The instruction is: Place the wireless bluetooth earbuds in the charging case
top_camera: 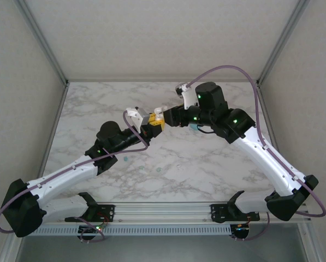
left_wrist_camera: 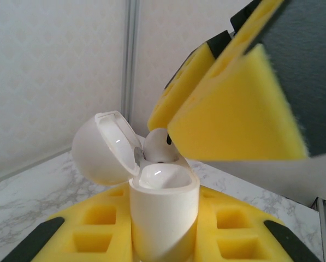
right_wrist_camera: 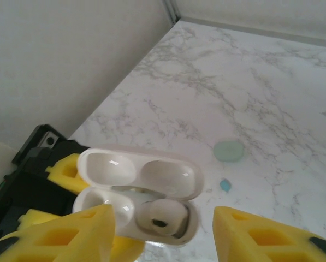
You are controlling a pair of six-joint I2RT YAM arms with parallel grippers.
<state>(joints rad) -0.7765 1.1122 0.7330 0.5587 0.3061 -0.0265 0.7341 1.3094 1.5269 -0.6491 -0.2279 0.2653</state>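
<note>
My left gripper (left_wrist_camera: 164, 243) is shut on a white charging case (left_wrist_camera: 164, 213), held upright between its yellow pads with the lid (left_wrist_camera: 104, 148) hinged open. A white earbud (right_wrist_camera: 161, 218) sits in the case's right well, and the left well (right_wrist_camera: 111, 210) is bare. Just above the case hangs my right gripper (right_wrist_camera: 165, 234), open, with one yellow finger (right_wrist_camera: 70, 234) on each side and touching neither bud nor case. In the top view the two grippers meet above the middle of the table, left (top_camera: 150, 130) below right (top_camera: 160, 115).
A mint green blob (right_wrist_camera: 229, 150) and a smaller teal-blue one (right_wrist_camera: 225, 185) lie loose on the marble table (right_wrist_camera: 272, 82) beyond the case. Two small greenish specks (top_camera: 126, 159) (top_camera: 159, 170) lie nearer the front. Walls close the table on three sides.
</note>
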